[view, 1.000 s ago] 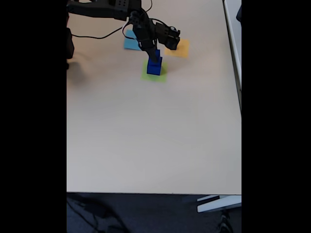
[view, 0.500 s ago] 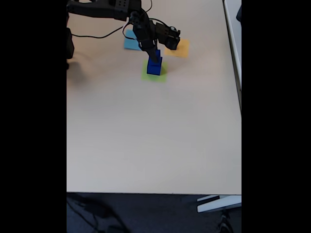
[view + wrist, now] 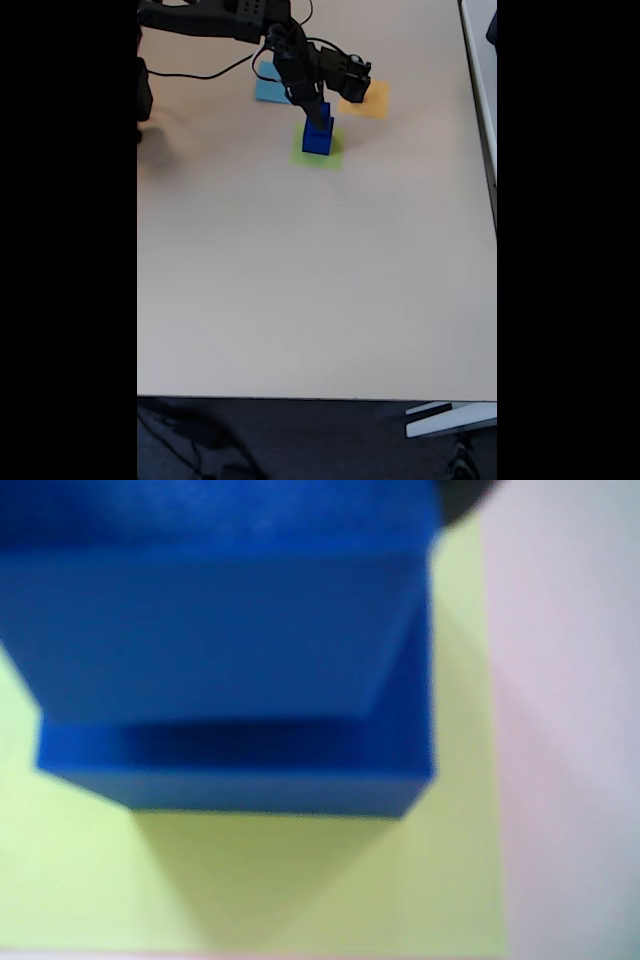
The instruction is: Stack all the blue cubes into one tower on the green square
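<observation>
Where tool (image 3: 322, 118) sits, blue cubes (image 3: 317, 140) below

- Wrist view: heavily blurred, out of focus; the dark-blue solid cubes (image 3: 230, 650) cast a soft shadow on the flat yellow-green paper square (image 3: 300, 880).
- Fixed view: bright, even light on the pale beige table (image 3: 320, 280); black bars at both sides.

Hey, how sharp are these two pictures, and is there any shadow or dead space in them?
Wrist view: close and soft, the dark-blue solid cubes have blurred edges and shade the flat yellow-green paper square. Fixed view: sharper but distant, with black bars on both sides, and the beige table is evenly lit.
</observation>
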Motion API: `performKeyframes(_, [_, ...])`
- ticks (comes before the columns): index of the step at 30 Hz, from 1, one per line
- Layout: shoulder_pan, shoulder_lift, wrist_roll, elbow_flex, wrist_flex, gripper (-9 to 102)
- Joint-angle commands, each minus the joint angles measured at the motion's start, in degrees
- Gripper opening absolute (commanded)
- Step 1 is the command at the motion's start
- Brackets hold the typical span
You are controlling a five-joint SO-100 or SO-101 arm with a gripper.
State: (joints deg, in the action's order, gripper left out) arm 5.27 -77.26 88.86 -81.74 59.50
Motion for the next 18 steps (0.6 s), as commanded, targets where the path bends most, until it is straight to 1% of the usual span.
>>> performKeyframes(1, [-0.09,-3.43,-0.09,0.44,-1.32,6])
performKeyframes(3, [-0.18,-3.52,-0.09,0.44,-1.32,9])
performKeyframes(8, [-0.53,-3.69,0.09,0.62,-1.32,11])
performKeyframes(11, [-0.79,-3.78,0.35,0.62,-1.58,17])
performKeyframes(18, [-0.97,-3.69,0.26,0.62,-2.20,20])
